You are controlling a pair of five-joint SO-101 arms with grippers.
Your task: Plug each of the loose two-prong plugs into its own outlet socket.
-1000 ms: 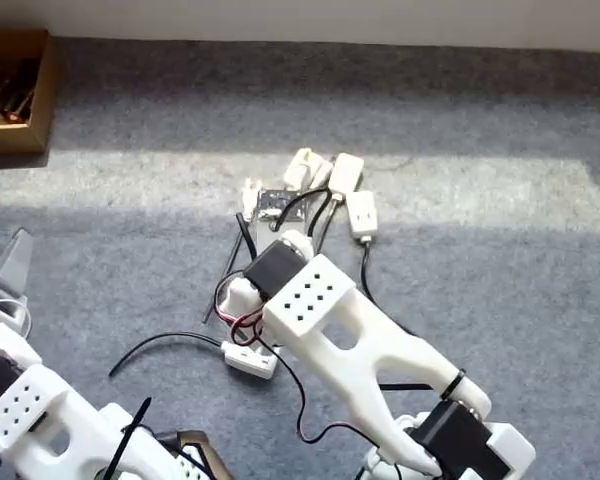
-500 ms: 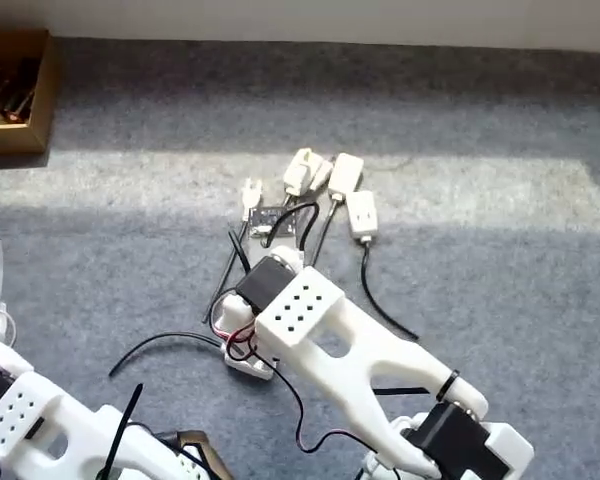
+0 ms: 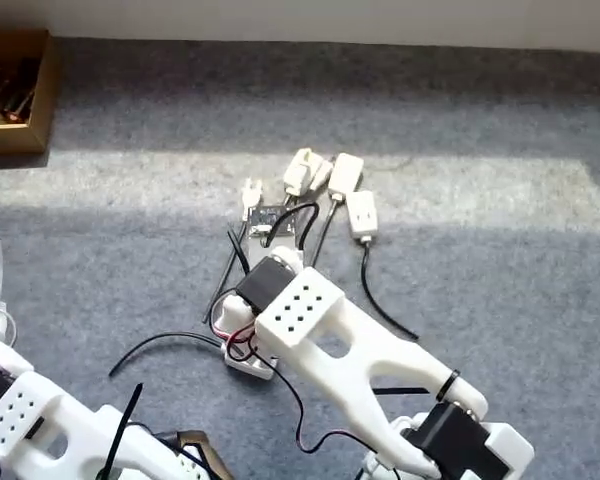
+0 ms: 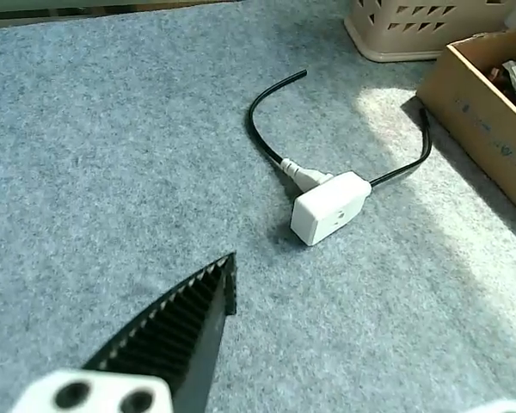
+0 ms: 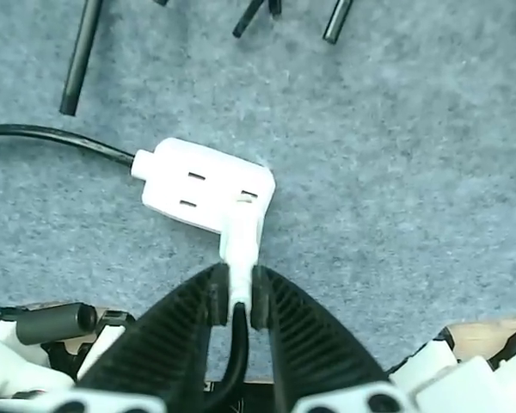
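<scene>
Bench: grey carpet-like cover (image 3: 500, 300), with a sunlit band across the upper part of the high view.
Right arm (image 3: 350, 345): white, runs from lower right to centre.
Box (image 3: 15, 90): cardboard, upper left corner.
Far sockets (image 3: 325, 180): white cluster, upper centre, well apart from both pincers.
Socket (image 5: 205, 191): white block lying flat, slots up, just below and left of centre in the high view.
Mated socket (image 4: 329, 206): white, with a corded plug in its long side, ahead of the left pincer.
Right pincer (image 5: 236, 288): narrow, clamped on the plug (image 5: 239, 245).
Plug: white, nose touching a corner of the socket. Whether it is seated cannot be told.
Left pincer (image 4: 228, 280): wide, holding nothing.
</scene>
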